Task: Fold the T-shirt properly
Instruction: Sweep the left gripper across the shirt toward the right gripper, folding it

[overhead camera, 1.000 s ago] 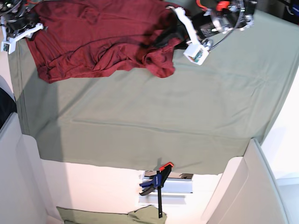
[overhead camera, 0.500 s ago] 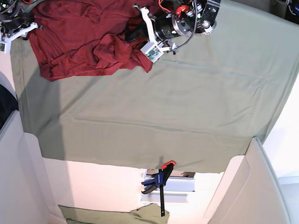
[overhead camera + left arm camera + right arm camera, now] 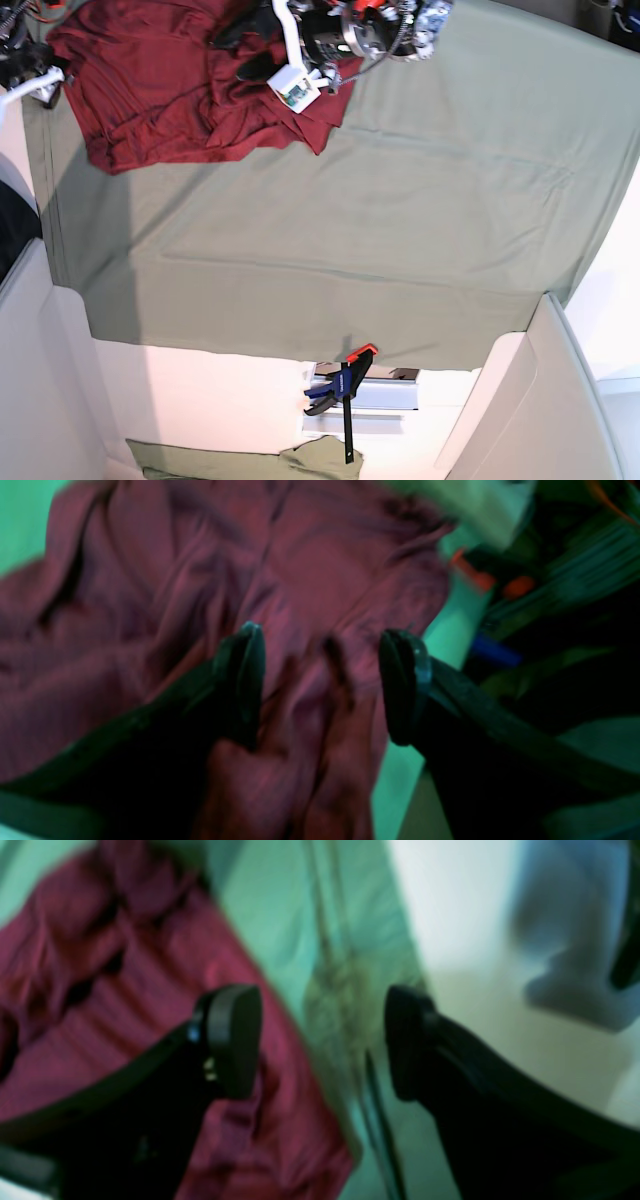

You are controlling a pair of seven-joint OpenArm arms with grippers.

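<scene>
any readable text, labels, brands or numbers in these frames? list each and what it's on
None can be read.
T-shirt: plain, no print.
Olive-green cloth sheet: no marking.
White block at the left hand's wrist: a small coloured patch shows, too small to read.
Clamp at the table edge: no legible brand.
Both wrist views are too blurred to show any lettering.

The olive cloth on my counter lies bare and passable across its middle and right. The bunched T-shirt fills the top left corner. A clamp stands at the lower edge.
</scene>
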